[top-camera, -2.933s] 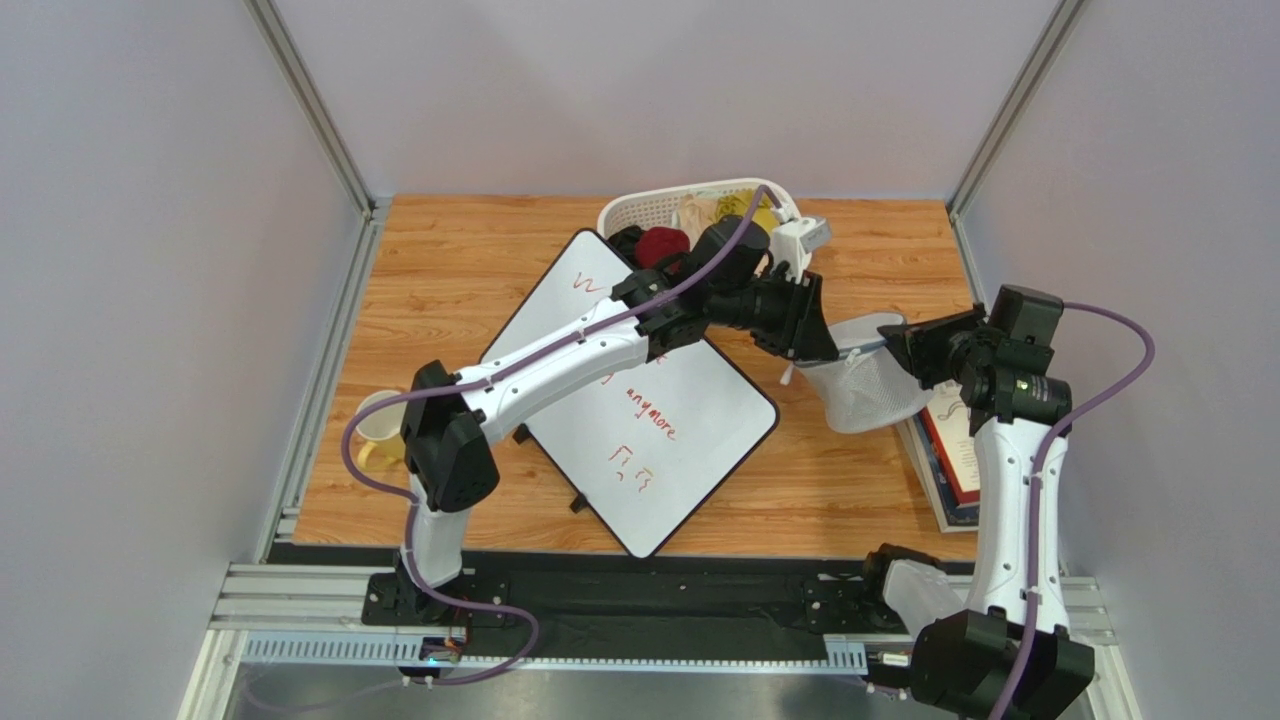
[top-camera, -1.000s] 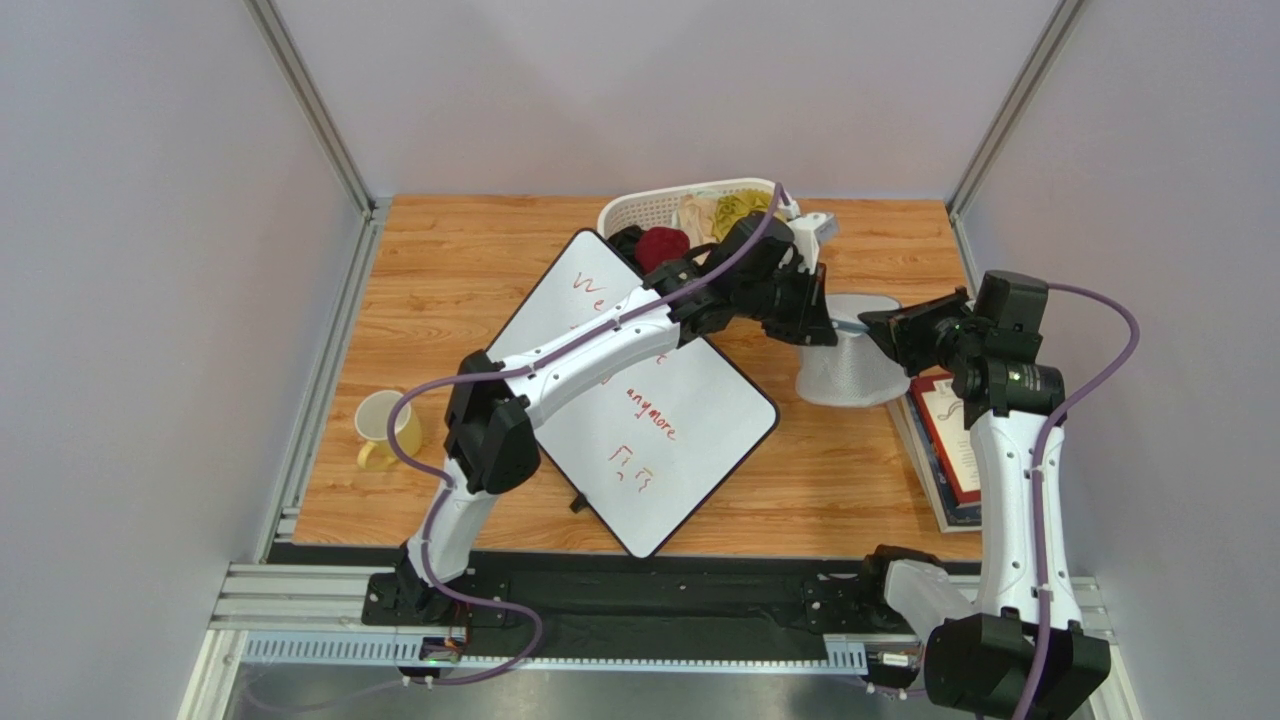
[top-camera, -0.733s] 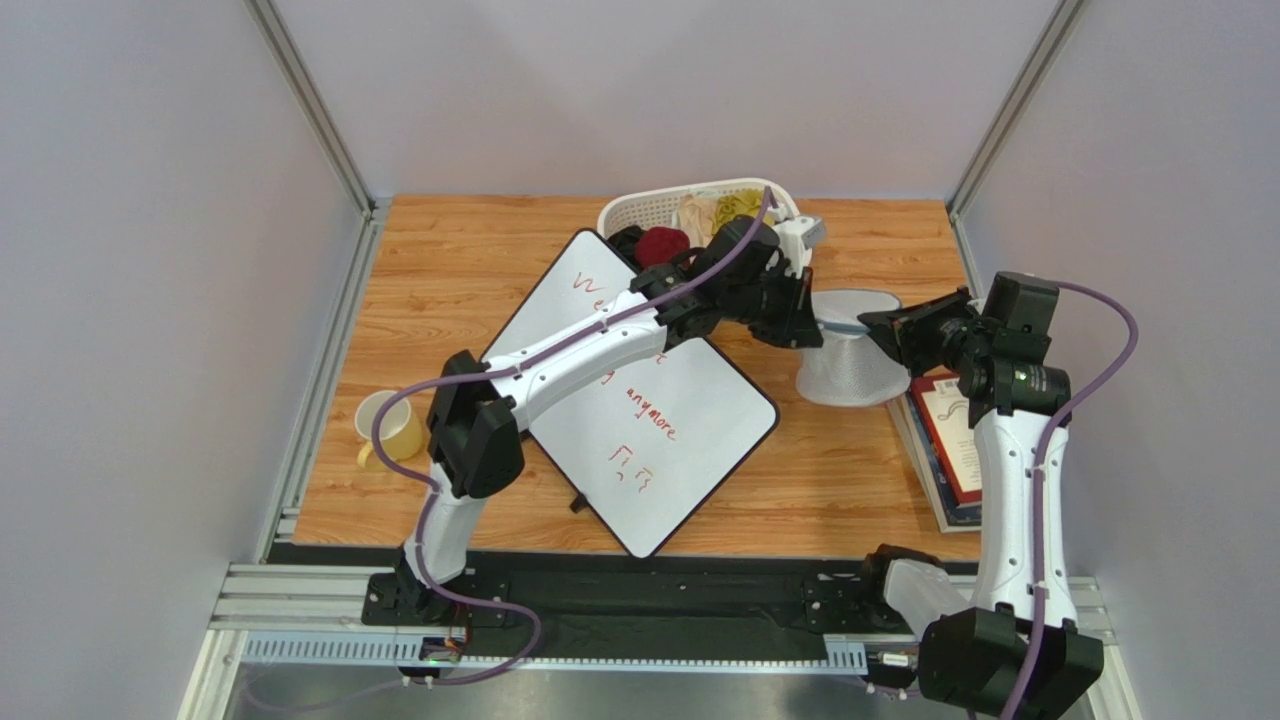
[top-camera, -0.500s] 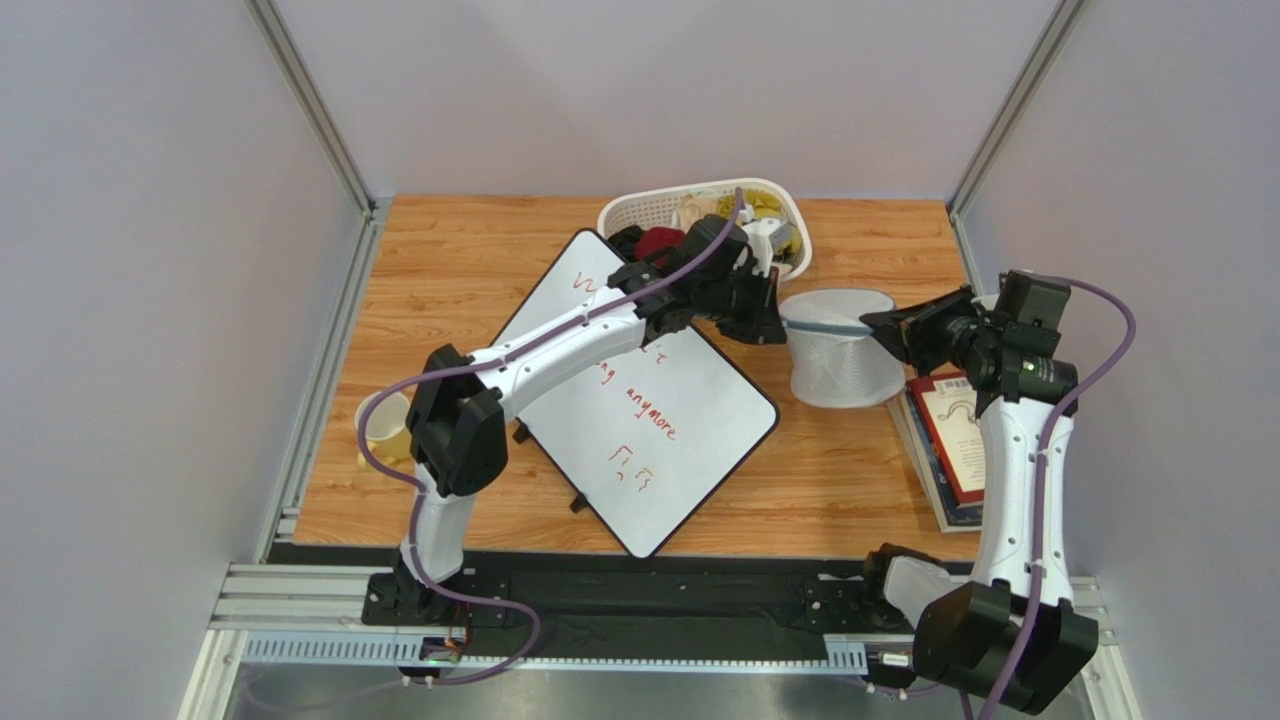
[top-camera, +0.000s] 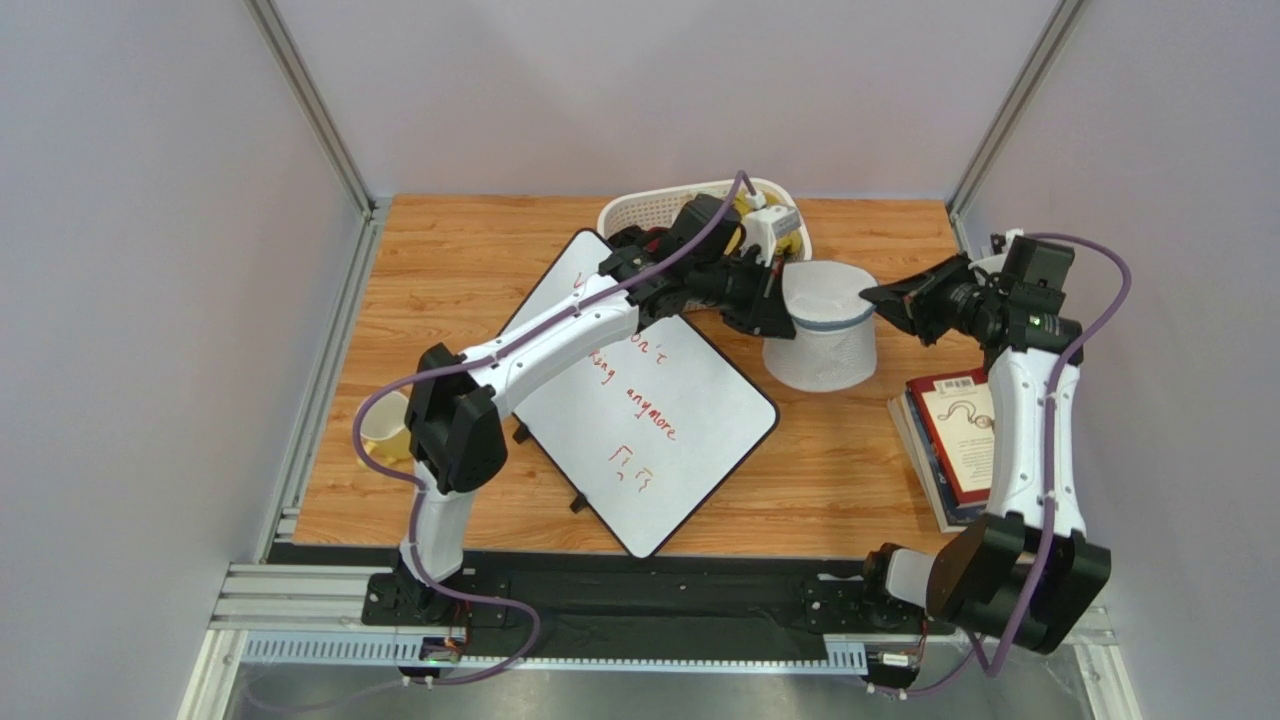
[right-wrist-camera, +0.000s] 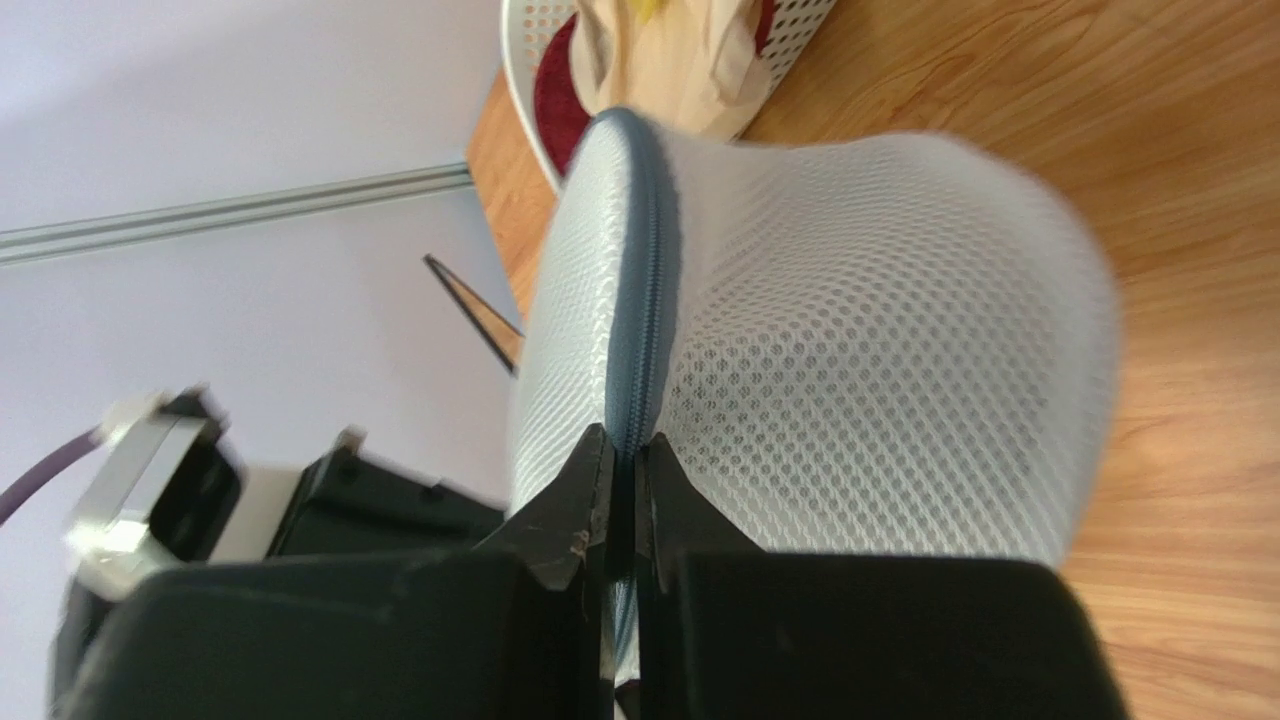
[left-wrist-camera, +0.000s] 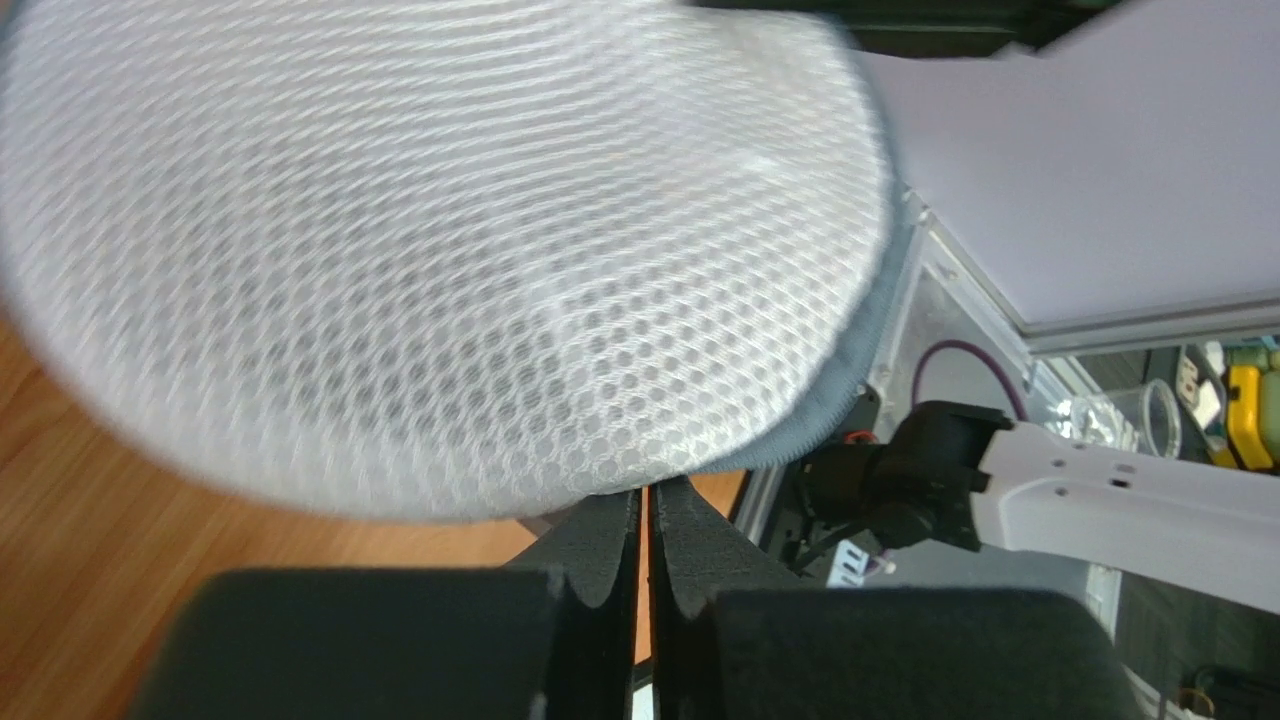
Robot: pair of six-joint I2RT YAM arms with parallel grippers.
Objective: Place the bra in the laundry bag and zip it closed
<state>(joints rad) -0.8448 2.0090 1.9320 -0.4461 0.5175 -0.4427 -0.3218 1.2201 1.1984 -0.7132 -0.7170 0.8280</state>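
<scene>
The laundry bag [top-camera: 819, 348] is a white mesh pouch with a grey zipper band [top-camera: 828, 318], held between both arms just in front of the basket. My left gripper [top-camera: 769, 312] is shut on its left rim; in the left wrist view its fingertips [left-wrist-camera: 649, 489] pinch the mesh edge of the bag [left-wrist-camera: 436, 240]. My right gripper [top-camera: 890, 302] is shut on the right rim; in the right wrist view it [right-wrist-camera: 628, 447] clamps the grey zipper band [right-wrist-camera: 643, 270]. The bra does not show in any view.
A white slotted basket [top-camera: 781, 192] with yellow, beige and dark red garments stands at the back, right behind the bag. A whiteboard [top-camera: 646, 405] lies mid-table. A yellow mug [top-camera: 385, 435] sits at the left edge, books [top-camera: 962, 443] at the right.
Both arms have carried the bag back and left, from beside the books towards the basket. The bag now hangs upright, and the right gripper kept its hold while the left one closed.
</scene>
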